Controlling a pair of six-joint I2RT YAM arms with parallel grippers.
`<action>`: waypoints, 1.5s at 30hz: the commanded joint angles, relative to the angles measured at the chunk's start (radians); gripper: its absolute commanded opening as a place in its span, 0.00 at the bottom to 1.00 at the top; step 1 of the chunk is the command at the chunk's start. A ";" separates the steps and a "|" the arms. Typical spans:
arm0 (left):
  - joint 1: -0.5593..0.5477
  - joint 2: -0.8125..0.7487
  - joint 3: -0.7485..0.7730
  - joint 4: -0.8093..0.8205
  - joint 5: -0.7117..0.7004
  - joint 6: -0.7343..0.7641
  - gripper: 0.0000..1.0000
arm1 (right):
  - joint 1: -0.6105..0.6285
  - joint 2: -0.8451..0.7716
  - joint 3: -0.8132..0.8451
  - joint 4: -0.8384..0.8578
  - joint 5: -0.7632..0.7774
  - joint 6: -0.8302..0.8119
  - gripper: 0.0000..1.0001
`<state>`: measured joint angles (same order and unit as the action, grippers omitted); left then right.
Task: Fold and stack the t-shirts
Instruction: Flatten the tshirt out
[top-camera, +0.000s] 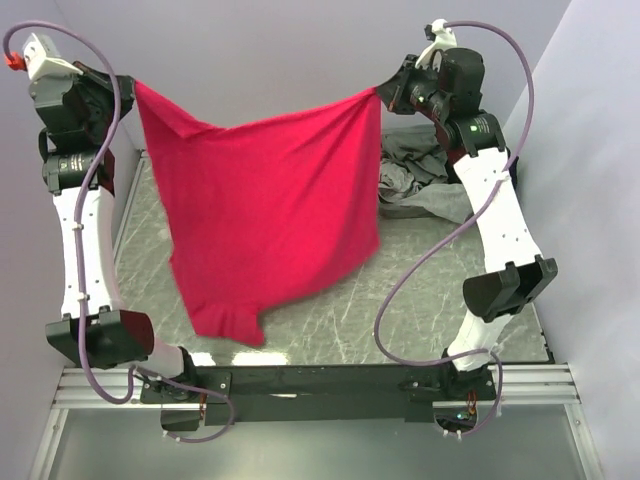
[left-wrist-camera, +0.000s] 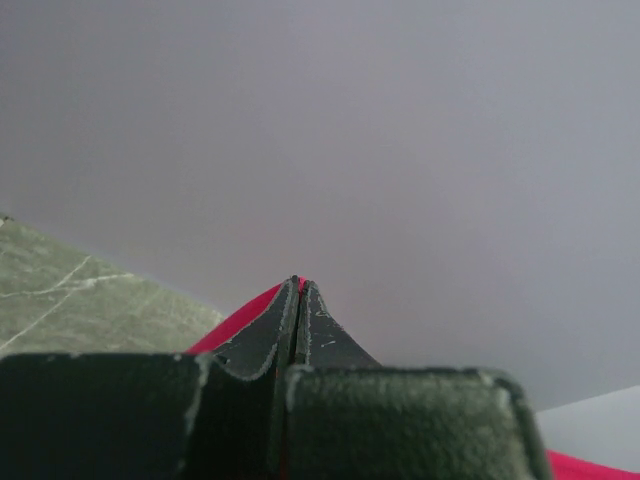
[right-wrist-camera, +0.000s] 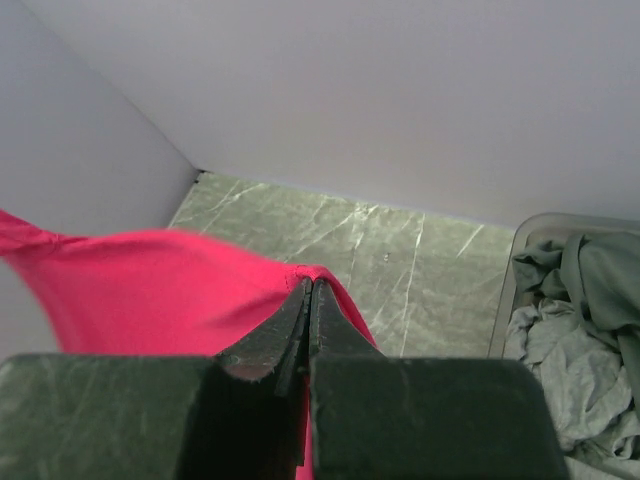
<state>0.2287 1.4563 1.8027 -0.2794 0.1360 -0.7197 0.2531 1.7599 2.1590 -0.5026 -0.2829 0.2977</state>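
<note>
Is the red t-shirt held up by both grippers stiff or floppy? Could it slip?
Probably floppy: the red t-shirt sags between the left gripper and right gripper. Likely light and thin: its lower edge curls. It may slip, since only small corners are pinched.

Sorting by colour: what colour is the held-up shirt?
Pinkish-red t-shirt, clearest in the top external view.

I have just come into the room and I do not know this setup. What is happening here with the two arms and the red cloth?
The two arms are holding one pinkish-red t-shirt up in the air. The left gripper is shut on one upper corner and the right gripper on the other, so the shirt hangs spread between them above the table. It is not folded yet. Some grey clothes lie crumpled in a tub at the far right.
</note>
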 joint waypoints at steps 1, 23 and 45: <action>0.003 -0.092 0.101 0.112 0.024 -0.014 0.00 | 0.015 -0.079 0.096 0.068 -0.004 -0.008 0.00; 0.003 -0.510 0.037 0.272 -0.173 0.025 0.00 | 0.064 -0.436 -0.042 0.153 0.057 -0.054 0.00; -0.025 0.501 0.098 0.125 0.054 -0.020 0.64 | 0.003 0.470 0.209 0.251 0.037 0.010 0.47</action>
<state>0.2207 1.9388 1.8050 -0.0532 0.1638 -0.7681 0.2794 2.1586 2.2757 -0.2420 -0.2520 0.2775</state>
